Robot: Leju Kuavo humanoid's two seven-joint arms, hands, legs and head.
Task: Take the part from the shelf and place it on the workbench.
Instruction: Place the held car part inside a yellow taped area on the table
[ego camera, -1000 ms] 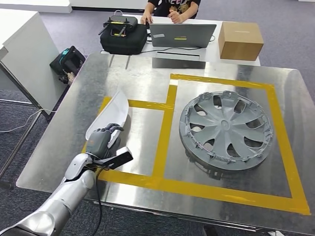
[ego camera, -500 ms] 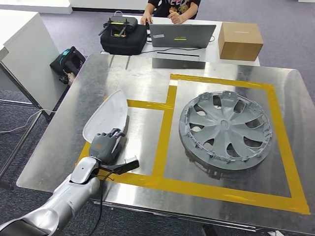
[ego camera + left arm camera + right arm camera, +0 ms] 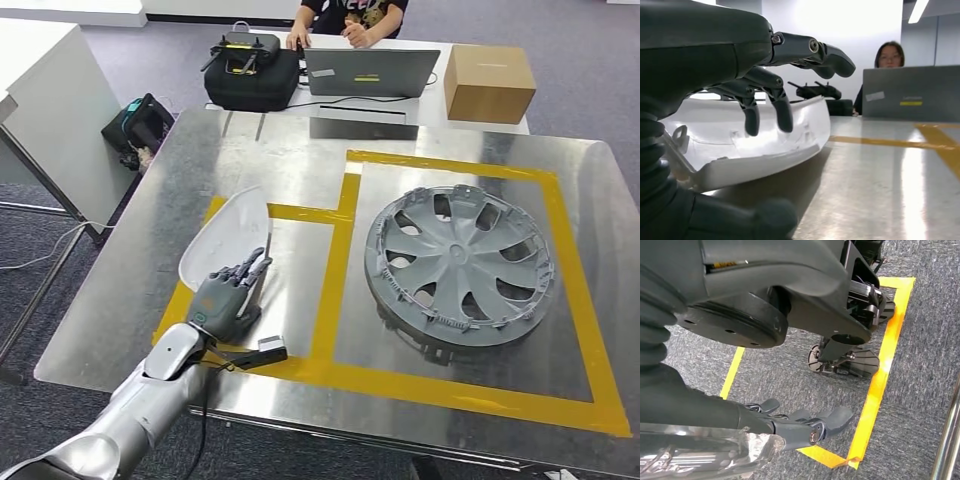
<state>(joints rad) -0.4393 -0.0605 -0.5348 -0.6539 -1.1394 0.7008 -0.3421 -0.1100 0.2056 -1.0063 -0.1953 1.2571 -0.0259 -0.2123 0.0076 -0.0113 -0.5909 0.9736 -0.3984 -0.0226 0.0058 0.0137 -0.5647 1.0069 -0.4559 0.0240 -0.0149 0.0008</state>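
The white curved part (image 3: 226, 232) lies on the steel workbench (image 3: 287, 165), inside the small yellow-taped box on the left side. My left hand (image 3: 226, 295) sits just behind its near end, with fingers stretched out and apart above the part's near edge. The left wrist view shows the part (image 3: 753, 145) resting on the tabletop, with my left hand (image 3: 764, 100) hovering over it, its fingers (image 3: 785, 112) spread and its thumb low by the table. My right hand (image 3: 806, 422) hangs beside my body over grey carpet, fingers extended and holding nothing.
A grey wheel cover (image 3: 460, 265) fills the large taped box on the right. Behind the workbench a person sits at a laptop (image 3: 370, 72), with a black case (image 3: 250, 70) and a cardboard box (image 3: 487, 82) alongside. A white cabinet (image 3: 53, 110) stands at the left.
My left hand's fingers have uncurled from the white part and spread. The part has tipped down from upright and now lies on the workbench, shifted slightly right.
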